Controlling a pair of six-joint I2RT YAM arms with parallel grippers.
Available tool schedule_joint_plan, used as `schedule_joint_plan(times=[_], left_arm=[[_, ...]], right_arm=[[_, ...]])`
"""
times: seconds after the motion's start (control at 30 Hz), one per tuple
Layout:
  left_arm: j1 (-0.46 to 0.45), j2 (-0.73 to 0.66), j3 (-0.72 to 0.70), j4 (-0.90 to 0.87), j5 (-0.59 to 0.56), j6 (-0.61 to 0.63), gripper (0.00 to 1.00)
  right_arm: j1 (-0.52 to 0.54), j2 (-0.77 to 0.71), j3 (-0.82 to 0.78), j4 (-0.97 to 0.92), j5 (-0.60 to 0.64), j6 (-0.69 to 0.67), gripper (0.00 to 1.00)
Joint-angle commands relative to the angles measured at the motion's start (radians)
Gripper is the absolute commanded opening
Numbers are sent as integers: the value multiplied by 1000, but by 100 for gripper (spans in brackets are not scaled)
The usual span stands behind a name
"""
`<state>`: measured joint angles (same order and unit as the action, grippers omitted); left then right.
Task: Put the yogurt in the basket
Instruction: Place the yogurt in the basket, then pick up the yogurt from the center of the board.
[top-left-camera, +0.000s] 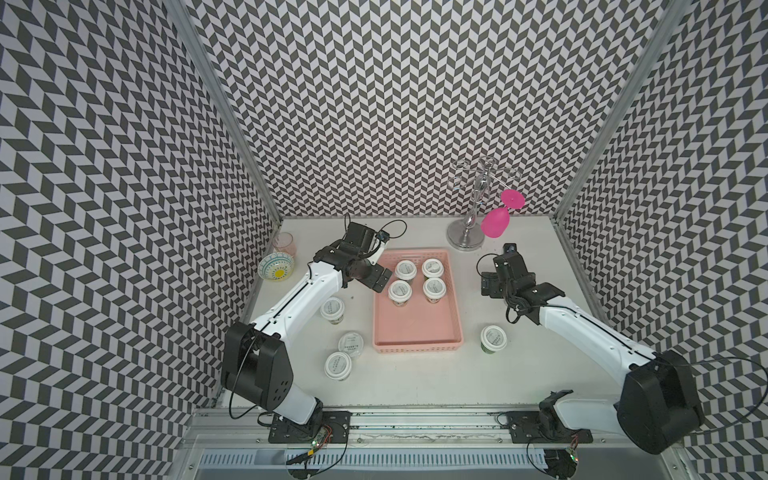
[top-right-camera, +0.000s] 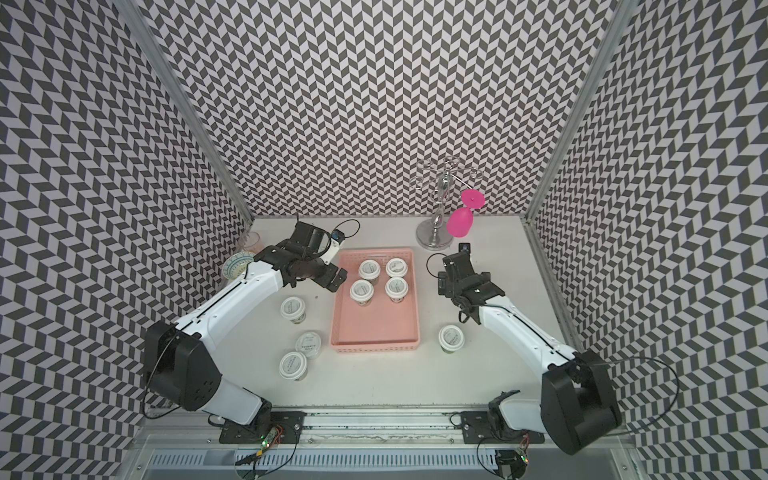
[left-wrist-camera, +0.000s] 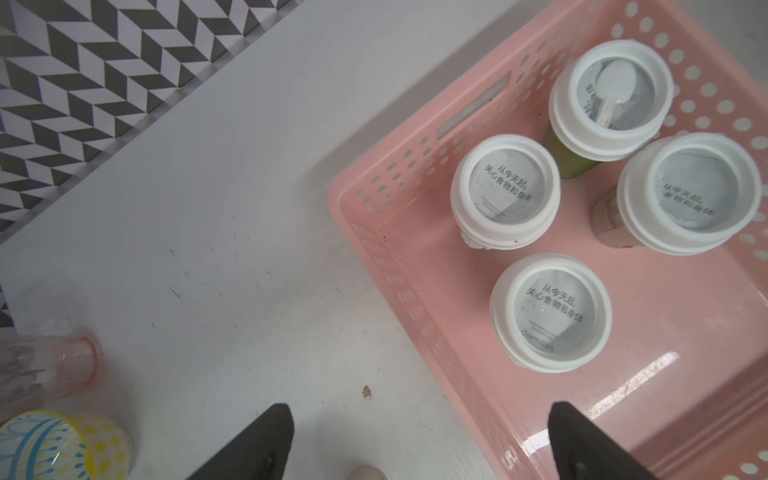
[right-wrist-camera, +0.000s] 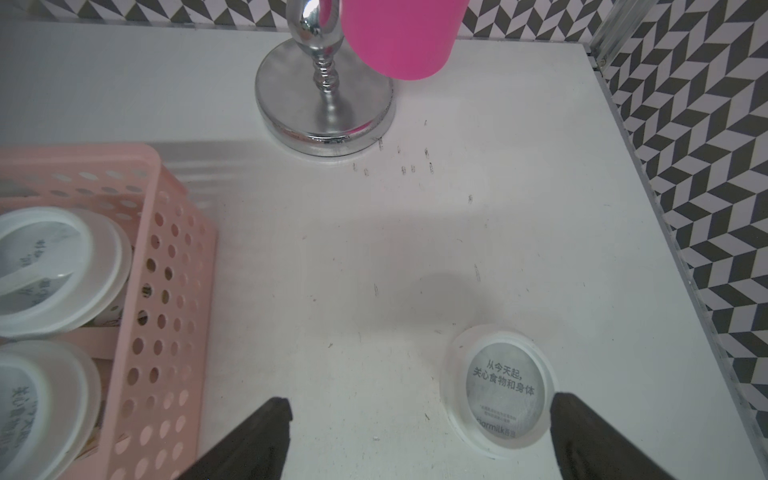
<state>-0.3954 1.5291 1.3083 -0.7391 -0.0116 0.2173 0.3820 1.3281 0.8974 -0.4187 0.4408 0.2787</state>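
Basket (top-left-camera: 417, 328) near half free; yogurt (top-left-camera: 400, 291) crowds far half.

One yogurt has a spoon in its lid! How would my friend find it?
Find the pink basket in the middle of the table. Four yogurt cups stand in a square at its far end; take the back right one. Only its lid shows a white spoon, over a green body.

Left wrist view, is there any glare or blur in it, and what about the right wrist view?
Left wrist view: a bright glare streak on the basket floor, print on the yogurt cups sharp, the drinking glass at the edge soft. Right wrist view: a broad soft shadow on the table, the lone yogurt cup crisp, the near cups in the basket blurred.
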Motion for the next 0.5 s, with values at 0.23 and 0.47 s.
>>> schedule_joint_plan(times=[0.23, 0.47], left_arm=[[115, -58, -44, 84, 48, -42, 100], [171, -64, -44, 98, 73, -65, 99]], right_arm=[[-96, 46, 4, -5, -12, 90, 100], [-144, 87, 24, -24, -33, 98, 100]])
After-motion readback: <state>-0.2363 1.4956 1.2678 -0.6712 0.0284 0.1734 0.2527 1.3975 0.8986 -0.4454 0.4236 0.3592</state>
